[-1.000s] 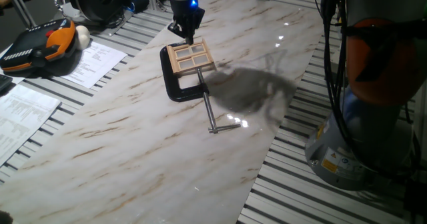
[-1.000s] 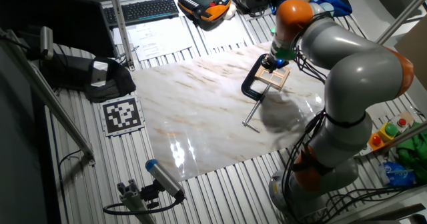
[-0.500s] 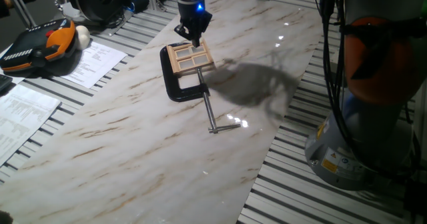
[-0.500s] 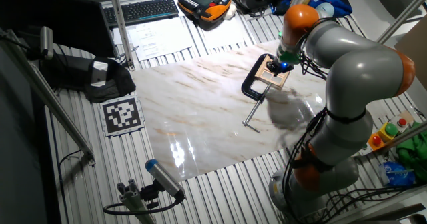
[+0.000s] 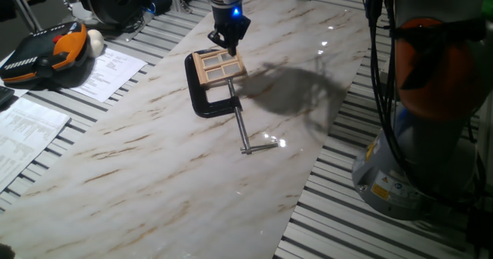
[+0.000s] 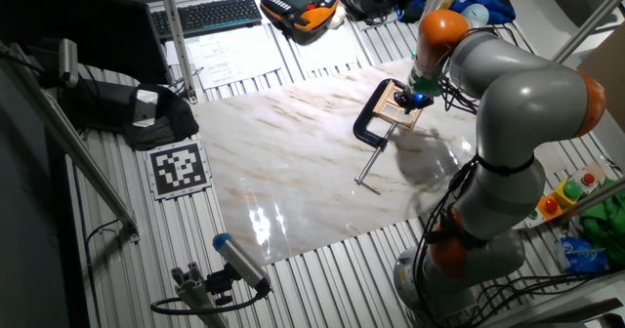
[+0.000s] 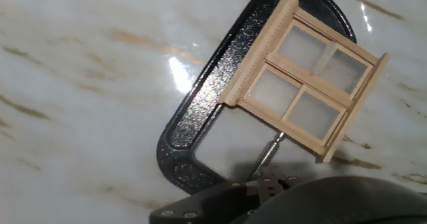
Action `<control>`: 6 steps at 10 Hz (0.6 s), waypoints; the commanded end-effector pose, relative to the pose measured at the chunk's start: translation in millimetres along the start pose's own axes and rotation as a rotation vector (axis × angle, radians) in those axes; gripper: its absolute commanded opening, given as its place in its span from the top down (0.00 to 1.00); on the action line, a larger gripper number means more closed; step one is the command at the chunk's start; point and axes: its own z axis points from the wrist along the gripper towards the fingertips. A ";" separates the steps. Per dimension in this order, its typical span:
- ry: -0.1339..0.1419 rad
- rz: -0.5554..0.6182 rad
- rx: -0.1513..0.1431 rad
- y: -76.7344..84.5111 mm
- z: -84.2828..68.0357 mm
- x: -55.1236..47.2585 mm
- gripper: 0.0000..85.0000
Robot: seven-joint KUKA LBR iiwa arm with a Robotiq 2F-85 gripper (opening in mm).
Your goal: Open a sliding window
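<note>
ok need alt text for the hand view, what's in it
A small light-wood sliding window with four panes lies tilted on a white marble-patterned table, resting on a black C-clamp whose threaded screw meets the frame's lower edge. A dark part of the robot hand fills the bottom edge.

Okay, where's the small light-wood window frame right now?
The small light-wood window frame lies on top of the black metal C-clamp on the marble tabletop, just below the gripper in one fixed view.

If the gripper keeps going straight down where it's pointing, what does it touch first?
Most likely the small light-wood four-pane window frame, near its far edge; the gripper hangs just above it. Depth is unclear, so it might meet the marble tabletop instead.
</note>
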 end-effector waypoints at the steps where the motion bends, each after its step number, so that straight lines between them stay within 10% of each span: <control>1: 0.003 0.004 0.005 -3.3 1.9 -1.4 1.00; 6: 0.027 0.057 -0.003 -19.8 16.3 -9.2 1.00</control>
